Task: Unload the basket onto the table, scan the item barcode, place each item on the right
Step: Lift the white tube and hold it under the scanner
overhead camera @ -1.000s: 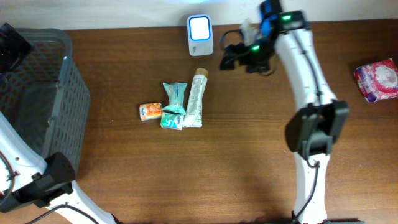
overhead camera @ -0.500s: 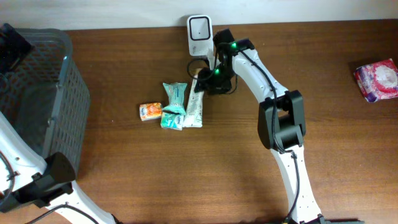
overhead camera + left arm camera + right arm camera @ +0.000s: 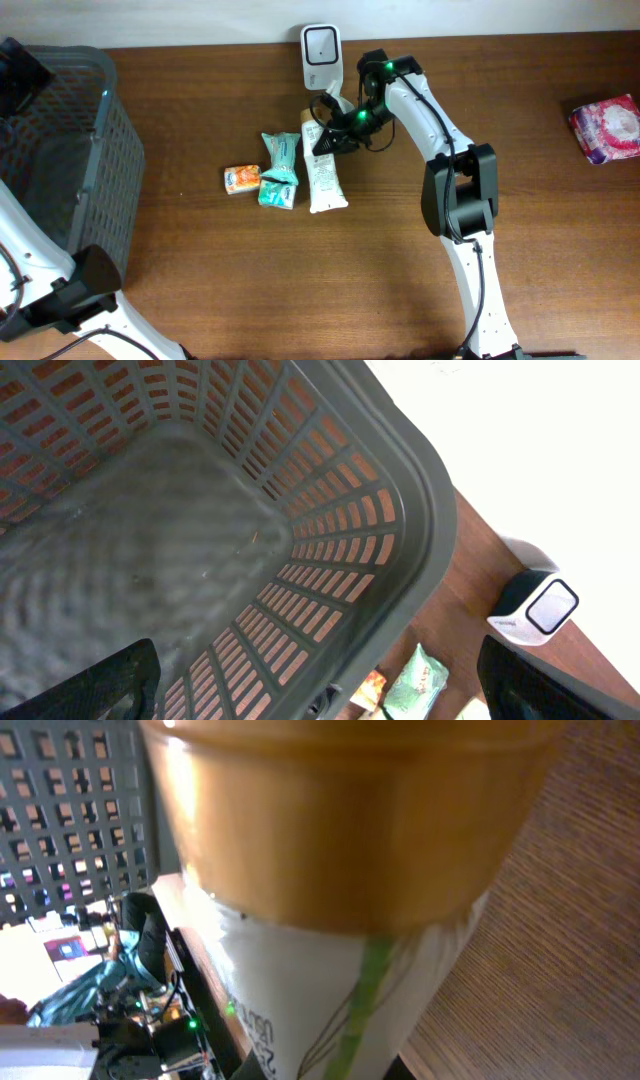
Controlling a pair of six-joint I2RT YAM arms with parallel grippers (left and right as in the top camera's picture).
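Grey basket (image 3: 70,140) at the desk's (image 3: 400,280) 9 o'clock edge, left claw (image 3: 320,695) spread wide above it. Orange packet (image 3: 241,179) and teal packets (image 3: 281,160) mid-desk. White tube (image 3: 323,182) just beside them at 3 o'clock, gold cap pointing to 12, toward scanner (image 3: 321,45). Right claw (image 3: 326,137) pinched shut on the tube's cap end.

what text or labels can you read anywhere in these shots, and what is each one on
No text here reads cleanly.
tube: dark print along the white body below the gold cap, too blurred to read.
teal packets: printing too small to read.
orange packet: printing too small to read.
pink pack: pattern only, too small to read.
scanner: no text visible.
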